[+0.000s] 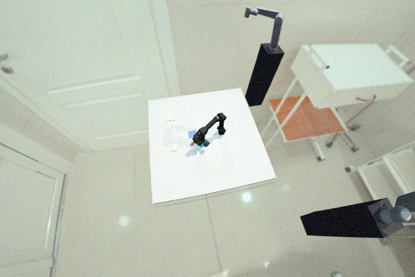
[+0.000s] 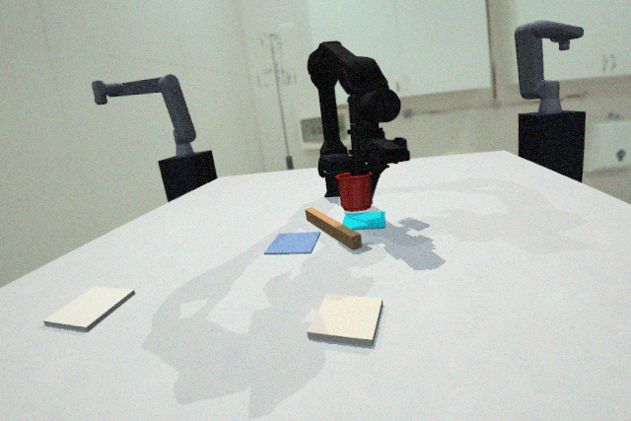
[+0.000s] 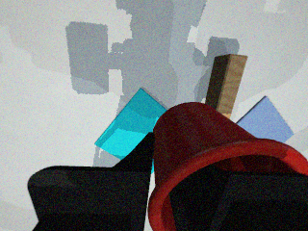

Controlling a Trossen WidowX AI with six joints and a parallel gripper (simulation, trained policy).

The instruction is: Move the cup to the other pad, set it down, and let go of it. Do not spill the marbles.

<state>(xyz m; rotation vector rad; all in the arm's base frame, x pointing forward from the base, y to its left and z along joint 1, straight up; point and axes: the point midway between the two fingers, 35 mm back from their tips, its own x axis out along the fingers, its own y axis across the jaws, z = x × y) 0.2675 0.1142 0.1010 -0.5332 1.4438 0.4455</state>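
Note:
A red cup [image 2: 355, 193] [image 3: 192, 130] hangs off the table, close to upright, above the cyan pad, toward its near side as the exterior camera sees it. My gripper [image 2: 359, 172] [image 3: 157, 137] is shut on the cup's wall, with one finger inside the cup and one outside. The cyan pad [image 2: 365, 221] [image 3: 130, 127] [image 1: 202, 145] is partly hidden by the finger and cup in the wrist view. The blue pad [image 2: 292, 244] [image 3: 268, 119] [image 1: 191, 133] lies apart with nothing on it. No marbles can be made out; the cup's inside is mostly hidden.
A wooden bar [image 2: 333, 228] [image 3: 225, 87] [image 1: 192, 143] lies between the two pads. Two cream tiles, one [image 2: 92, 307] [image 1: 170, 117] at the left in the exterior view and one [image 2: 347, 318] [image 1: 173, 148] nearer the middle, lie on the white table [image 2: 458, 315] [image 1: 214, 180].

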